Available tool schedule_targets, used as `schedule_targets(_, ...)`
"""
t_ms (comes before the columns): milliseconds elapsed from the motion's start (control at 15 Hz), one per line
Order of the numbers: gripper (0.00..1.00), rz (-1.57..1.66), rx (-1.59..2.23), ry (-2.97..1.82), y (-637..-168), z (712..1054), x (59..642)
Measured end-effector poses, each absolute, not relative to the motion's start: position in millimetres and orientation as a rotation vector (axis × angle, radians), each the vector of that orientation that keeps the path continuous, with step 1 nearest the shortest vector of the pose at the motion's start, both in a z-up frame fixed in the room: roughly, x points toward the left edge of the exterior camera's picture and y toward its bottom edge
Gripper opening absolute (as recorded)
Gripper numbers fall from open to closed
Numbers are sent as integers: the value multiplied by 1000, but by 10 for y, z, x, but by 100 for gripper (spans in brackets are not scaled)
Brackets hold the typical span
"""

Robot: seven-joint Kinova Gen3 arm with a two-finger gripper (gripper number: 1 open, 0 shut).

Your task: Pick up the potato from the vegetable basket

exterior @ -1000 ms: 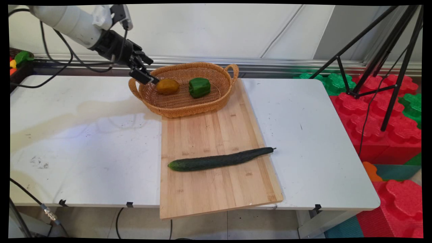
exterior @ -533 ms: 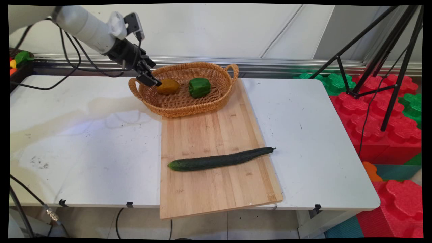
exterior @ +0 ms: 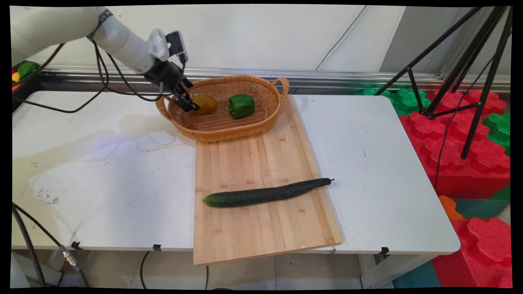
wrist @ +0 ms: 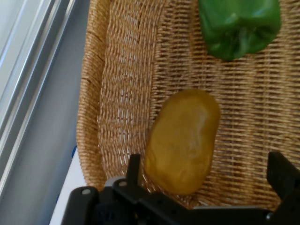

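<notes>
Basket [exterior: 222,122] wall is curving close along the gripper's [wrist: 206,176] one side; open weave is lying on the other. The potato [wrist: 183,140] is lying in the basket between the fingers [wrist: 281,176], beside the green pepper [wrist: 239,23]. The jaws are standing wide, gripping nothing.

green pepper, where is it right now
In the main view the green pepper lies in the wicker basket, right of the yellow potato.
</notes>
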State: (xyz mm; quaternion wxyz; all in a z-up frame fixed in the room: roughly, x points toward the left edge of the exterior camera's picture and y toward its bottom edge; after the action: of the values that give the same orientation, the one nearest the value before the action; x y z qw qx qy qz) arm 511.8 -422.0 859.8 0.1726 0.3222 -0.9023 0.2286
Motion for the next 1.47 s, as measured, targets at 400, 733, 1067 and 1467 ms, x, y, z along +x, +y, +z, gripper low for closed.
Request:
schedule_targets(400,100,652,900,-2609,-4424,8374,5067)
schedule_targets(733,100,647,884,-2629,-4514,8263,5009)
schedule_targets(1067,100,650,863,-2645,-4587,8178,4964)
schedule_targets(1467,0,658,839,-2658,-4642,8120,4934)
